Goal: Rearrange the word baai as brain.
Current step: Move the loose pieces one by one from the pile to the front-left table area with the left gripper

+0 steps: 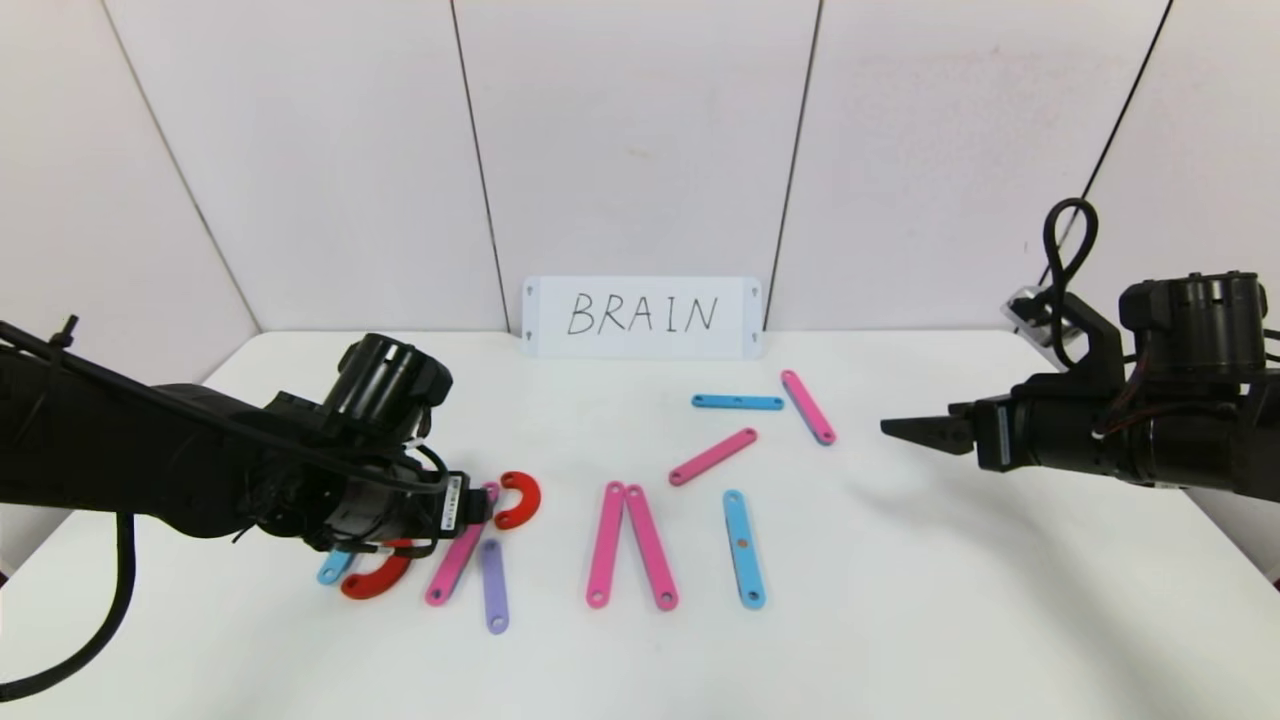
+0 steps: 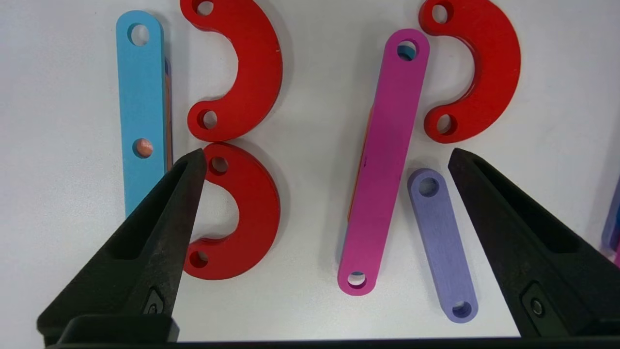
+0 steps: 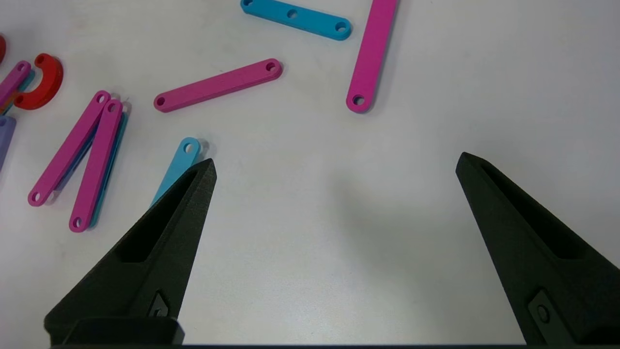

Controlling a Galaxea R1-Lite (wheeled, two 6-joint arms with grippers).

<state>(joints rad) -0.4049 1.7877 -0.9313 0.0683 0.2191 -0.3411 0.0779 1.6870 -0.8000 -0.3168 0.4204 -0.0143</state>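
The letter pieces lie on the white table. In the left wrist view a blue strip with two red curves forms a B. A pink strip, a red curve and a purple strip form an R. My left gripper is open and empty, hovering over these. Two pink strips form an inverted V, beside an upright blue strip. My right gripper is open and empty above bare table at the right.
A white card with handwritten BRAIN stands at the back wall. Three loose strips lie behind the letters: pink, blue and pink. My left arm hides part of the B in the head view.
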